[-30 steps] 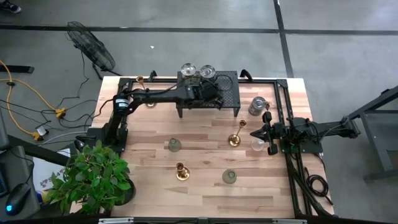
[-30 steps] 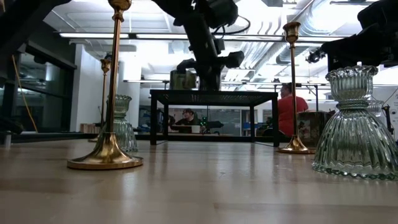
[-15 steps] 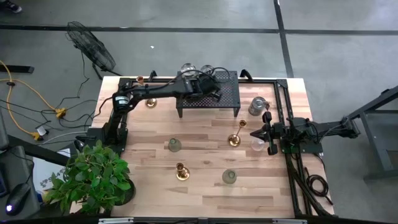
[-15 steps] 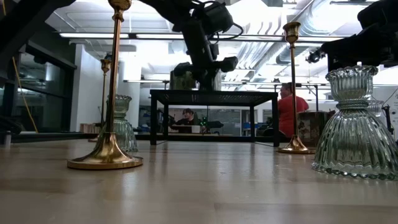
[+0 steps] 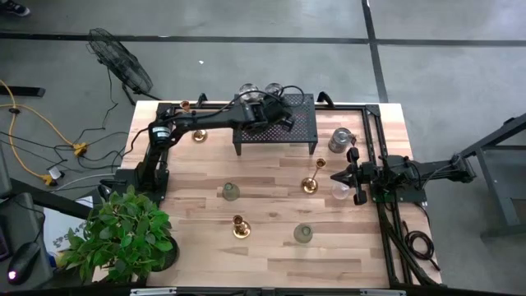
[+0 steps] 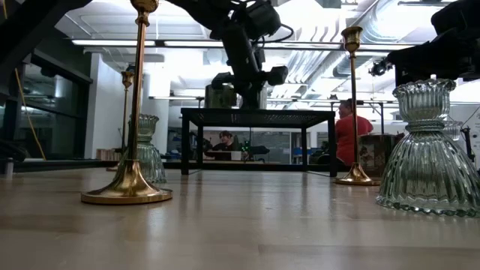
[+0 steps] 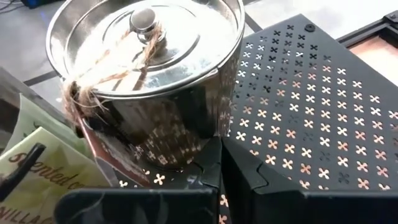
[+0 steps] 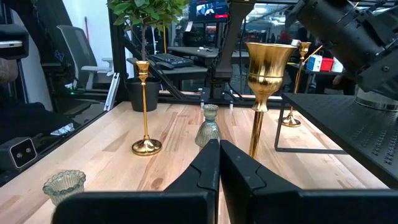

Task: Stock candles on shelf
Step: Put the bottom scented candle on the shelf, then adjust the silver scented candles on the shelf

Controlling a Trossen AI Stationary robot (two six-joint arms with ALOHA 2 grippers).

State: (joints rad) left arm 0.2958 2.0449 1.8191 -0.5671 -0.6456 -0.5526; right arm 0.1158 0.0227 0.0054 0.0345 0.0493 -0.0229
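Observation:
The black mesh shelf stands at the table's far side. Two shiny round candles sit at its far left corner. In the left wrist view one is a lidded metal tin candle tied with twine, upright on the mesh top. My left gripper is shut, low over the shelf beside that tin. My right gripper is shut and holds nothing, level at the table's right edge. Brass candlesticks and glass candles stand on the table. My left gripper's shut fingertips lie at the foot of the tin's side wall, slanting down toward it from the near left. Whether they touch it I cannot tell. The tin stands upright on the mesh top.
A leafy potted plant fills the near left corner. Another metal tin and a glass candle sit near my right gripper. One more candlestick stands by the left arm. Black frame rails run along the right edge.
My left gripper has swung a little toward the table's far edge above the shelf, staying shut. My right arm has kept still.

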